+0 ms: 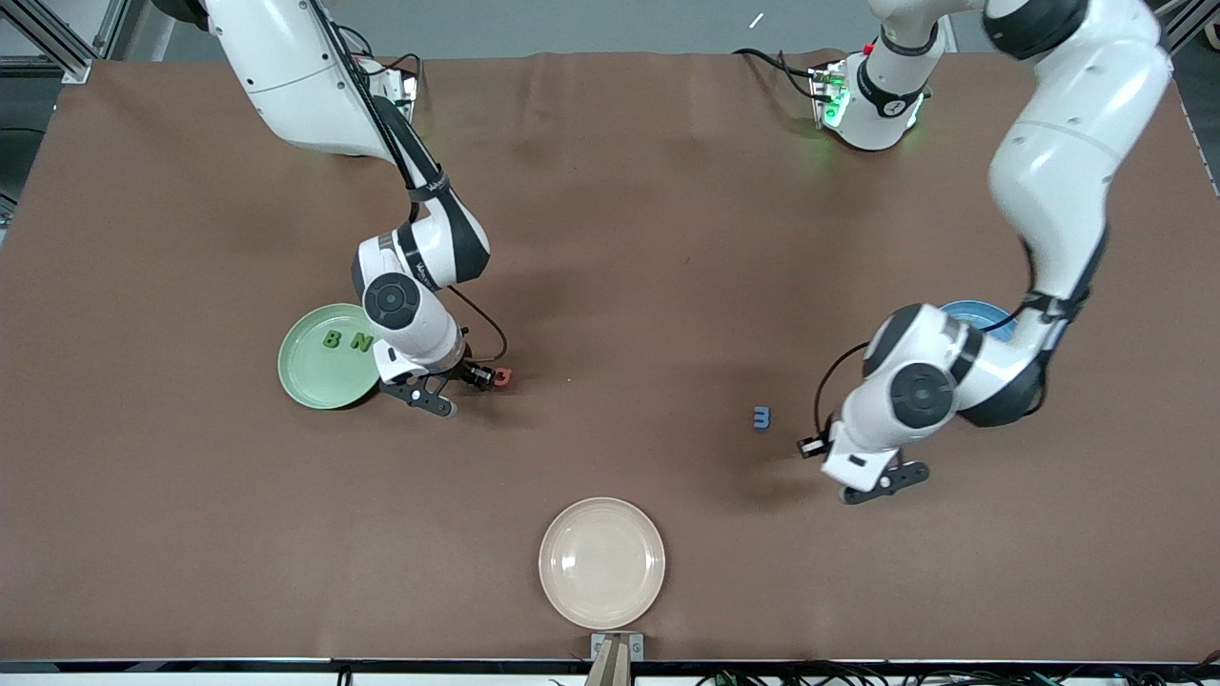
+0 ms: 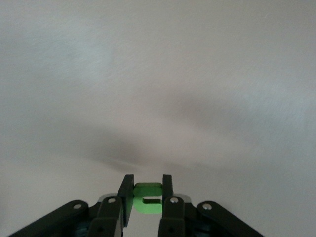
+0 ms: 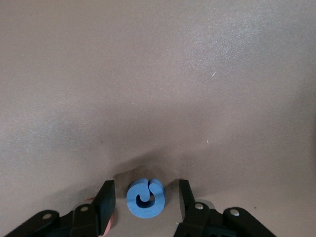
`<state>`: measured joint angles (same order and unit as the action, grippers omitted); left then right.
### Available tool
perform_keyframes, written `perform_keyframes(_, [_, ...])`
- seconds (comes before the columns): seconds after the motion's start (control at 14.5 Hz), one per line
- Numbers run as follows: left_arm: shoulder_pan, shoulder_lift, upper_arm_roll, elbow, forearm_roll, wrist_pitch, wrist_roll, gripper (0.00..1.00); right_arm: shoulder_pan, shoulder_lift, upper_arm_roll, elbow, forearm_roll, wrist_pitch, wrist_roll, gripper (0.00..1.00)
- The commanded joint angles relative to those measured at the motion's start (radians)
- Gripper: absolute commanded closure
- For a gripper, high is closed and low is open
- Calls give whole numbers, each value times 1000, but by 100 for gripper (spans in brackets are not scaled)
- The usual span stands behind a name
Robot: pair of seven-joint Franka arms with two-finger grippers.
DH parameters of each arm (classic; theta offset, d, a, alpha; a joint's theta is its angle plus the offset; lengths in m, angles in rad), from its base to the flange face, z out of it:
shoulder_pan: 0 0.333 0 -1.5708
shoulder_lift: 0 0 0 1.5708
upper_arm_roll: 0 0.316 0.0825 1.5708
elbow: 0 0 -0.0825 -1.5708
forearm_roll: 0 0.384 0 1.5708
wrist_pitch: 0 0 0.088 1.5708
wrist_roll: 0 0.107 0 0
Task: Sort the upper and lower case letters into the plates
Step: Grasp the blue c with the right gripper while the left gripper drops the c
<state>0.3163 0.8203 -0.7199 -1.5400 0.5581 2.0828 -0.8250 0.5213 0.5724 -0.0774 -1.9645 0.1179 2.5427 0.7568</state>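
Ok so progress check: mint green plate near the right arm's end has two green caps in it already, B and N, so uppercase pile is started.

Right gripper is down at the table just beside that plate, jaws partway open w/ a blue G sitting between them, not pinched yet afaict. A red letter is right by the fingertips too, prob the red G.

Left gripper is clamped on a small green letter, lowercase n I think, can't read it for sure. It's low over bare table near the left arm's end.

Blue plate is mostly hidden under the left arm, so can't see what's in it.

Blue m lies loose on the table near the left gripper. Cream plate is empty.

Roughly early-to-mid imo, several letters to go.
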Motion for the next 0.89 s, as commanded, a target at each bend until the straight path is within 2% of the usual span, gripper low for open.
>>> perform_keyframes(0.0, [244,-117,-154,-226,17,-6,87,85,14,7,-7,4,8,-2,13,48])
perform_keyframes(0.21, [461,-219,-252,-386,26,5,261,85,17,7,-7,-10,8,-6,13,54])
perform_keyframes(0.48, [688,-260,-323,-486,107,17,452,85,16,6,-7,-11,8,-13,15,93])
perform_keyframes(0.55, [713,-254,-323,-499,135,35,472,85,13,4,-7,-11,8,-16,18,97])
perform_keyframes(0.83, [771,-172,-308,-494,297,91,500,85,-24,-49,-15,-2,-3,-42,-13,100])
